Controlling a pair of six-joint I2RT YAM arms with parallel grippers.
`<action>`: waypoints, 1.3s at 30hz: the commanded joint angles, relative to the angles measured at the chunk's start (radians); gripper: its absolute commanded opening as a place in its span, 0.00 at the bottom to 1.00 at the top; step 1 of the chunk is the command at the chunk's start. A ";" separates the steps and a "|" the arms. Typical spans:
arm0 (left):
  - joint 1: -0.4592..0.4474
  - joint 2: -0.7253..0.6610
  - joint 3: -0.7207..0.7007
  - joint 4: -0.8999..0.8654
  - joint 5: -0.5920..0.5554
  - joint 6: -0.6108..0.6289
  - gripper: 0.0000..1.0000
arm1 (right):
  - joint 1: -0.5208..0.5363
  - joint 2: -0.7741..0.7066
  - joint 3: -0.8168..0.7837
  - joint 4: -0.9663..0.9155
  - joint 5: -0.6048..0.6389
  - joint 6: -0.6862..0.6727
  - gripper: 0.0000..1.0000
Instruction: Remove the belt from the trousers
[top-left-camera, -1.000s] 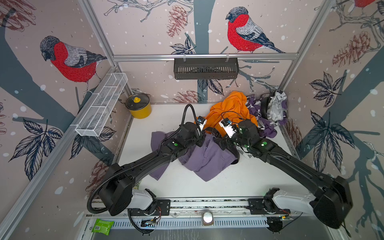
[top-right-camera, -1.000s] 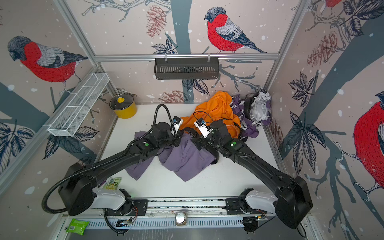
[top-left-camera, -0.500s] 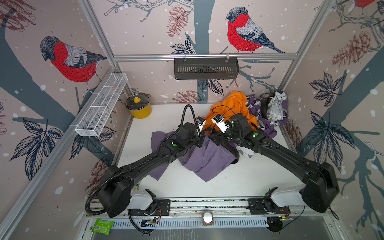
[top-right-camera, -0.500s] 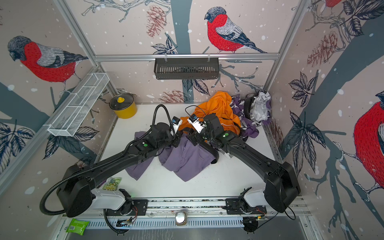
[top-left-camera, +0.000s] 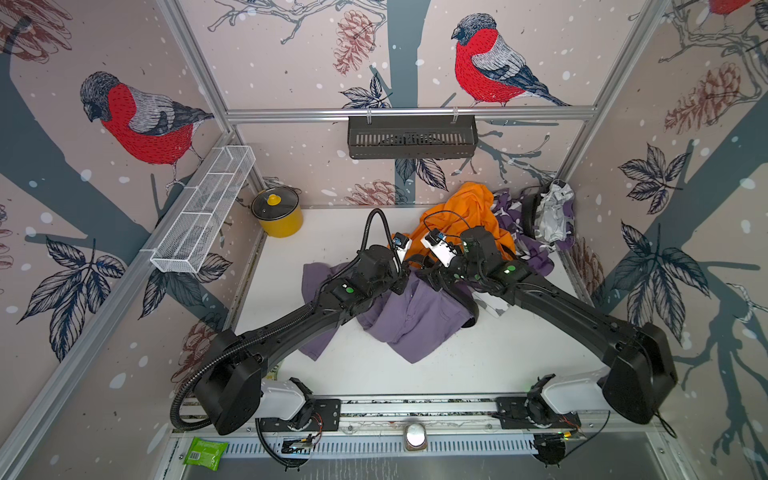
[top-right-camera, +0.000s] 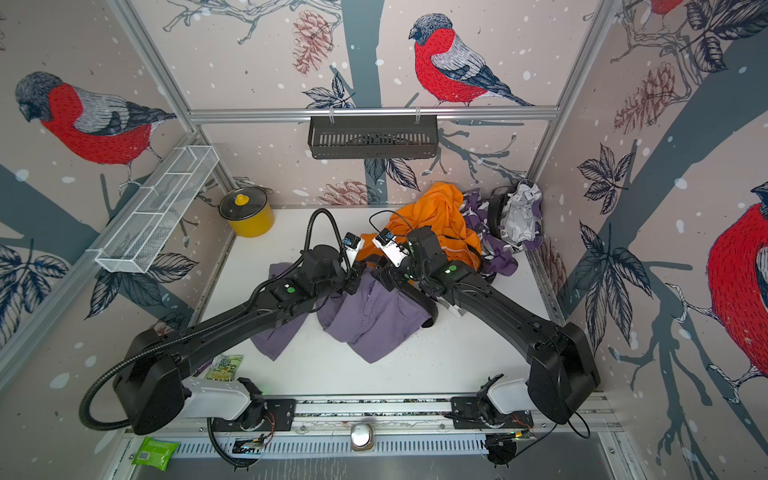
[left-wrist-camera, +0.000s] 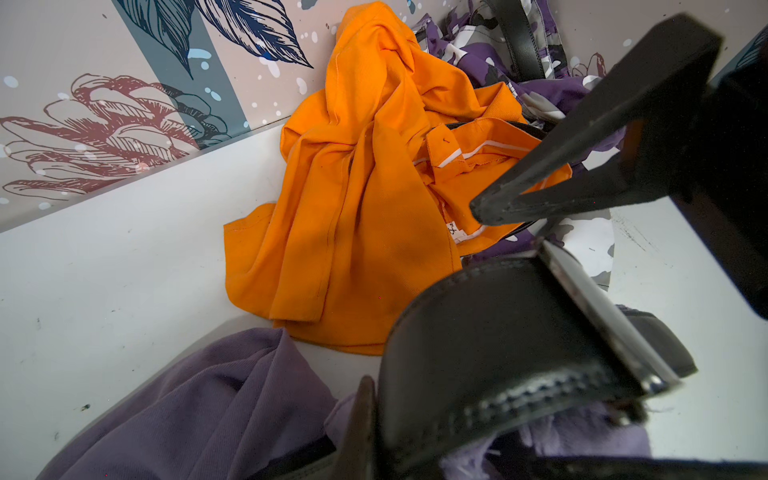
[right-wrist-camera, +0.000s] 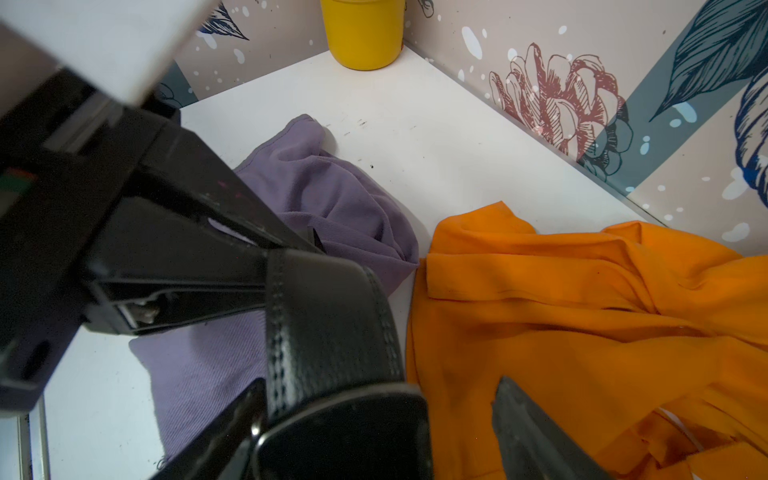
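Purple trousers (top-left-camera: 415, 320) (top-right-camera: 374, 320) lie crumpled mid-table, with a black belt (top-left-camera: 466, 301) (top-right-camera: 424, 309) looping out at their right side. My left gripper (top-left-camera: 404, 275) (top-right-camera: 356, 275) (left-wrist-camera: 376, 432) is shut on the belt strap (left-wrist-camera: 490, 332) just behind its silver-edged buckle (left-wrist-camera: 590, 307). My right gripper (top-left-camera: 424, 271) (top-right-camera: 380, 270) (right-wrist-camera: 374, 436) faces it, open. The buckle (right-wrist-camera: 345, 440) sits between its fingers, against one finger, and a gap shows on the orange side. The strap (right-wrist-camera: 328, 324) runs from the buckle into the left gripper's fingers (right-wrist-camera: 187, 257).
An orange garment (top-left-camera: 461, 216) lies right behind the grippers. Purple camouflage clothes with another dark strap (top-left-camera: 544, 212) fill the back right corner. A yellow pot (top-left-camera: 279, 212) stands at the back left. A white wire basket (top-left-camera: 203, 208) and a black rack (top-left-camera: 411, 137) hang on the walls.
My right gripper has moved left and back to the buckle beside the left gripper, and its jaws have narrowed a little. The left arm has held still.
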 joint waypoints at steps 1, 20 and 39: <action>-0.001 -0.005 0.010 0.018 0.019 -0.022 0.00 | -0.001 0.005 0.013 0.022 -0.032 0.007 0.83; 0.002 -0.021 -0.029 0.013 -0.047 -0.049 0.00 | -0.037 -0.032 -0.005 0.028 -0.085 0.021 0.16; 0.206 -0.064 -0.113 0.014 -0.063 -0.212 0.00 | -0.145 -0.136 -0.111 0.068 -0.140 0.093 0.04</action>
